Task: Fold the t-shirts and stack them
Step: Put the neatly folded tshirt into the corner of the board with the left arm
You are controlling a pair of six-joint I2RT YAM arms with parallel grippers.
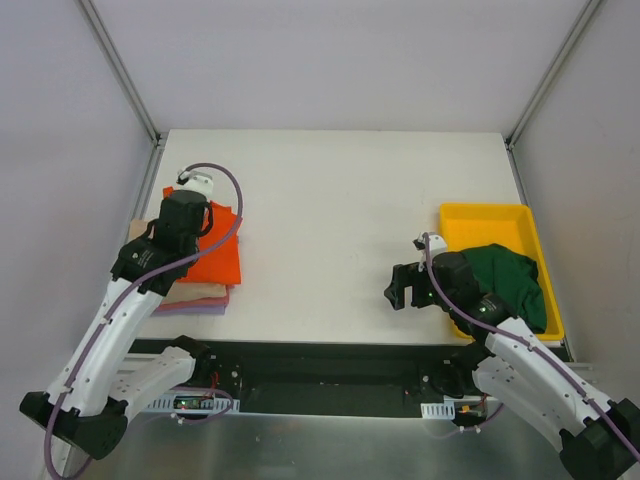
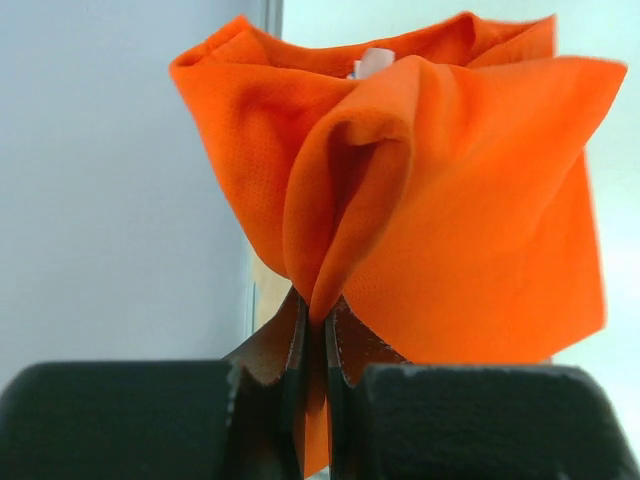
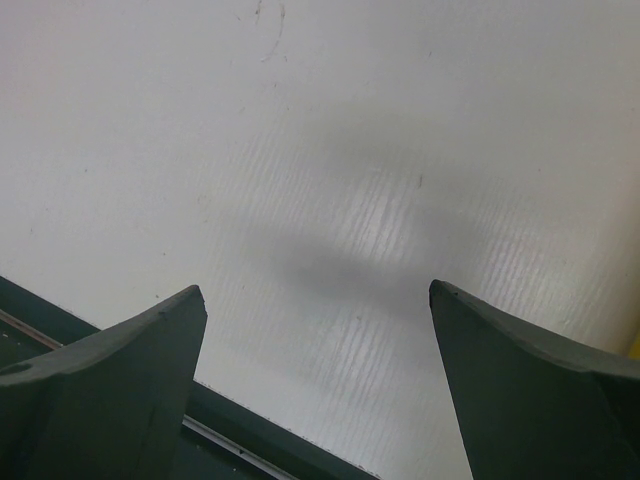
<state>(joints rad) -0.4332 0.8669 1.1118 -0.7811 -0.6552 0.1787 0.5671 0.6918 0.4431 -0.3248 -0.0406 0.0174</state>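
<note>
The orange-red t-shirt [image 1: 214, 258] lies on top of a stack of folded tan, pink and lavender shirts [image 1: 195, 300] at the left of the table. My left gripper [image 1: 155, 232] is over the stack's back left part and is shut on a pinched fold of the orange-red shirt [image 2: 440, 200], which bunches up above the jaws. The dark green t-shirt [image 1: 508, 280] lies crumpled in the yellow tray [image 1: 470, 220] at the right. My right gripper [image 1: 402, 288] is open and empty, low over bare table just left of the tray.
White table [image 1: 330, 200] with walls at the back and both sides. The near table edge and a dark rail [image 3: 260, 440] show under my right gripper. The tray's corner shows at the right edge of the right wrist view.
</note>
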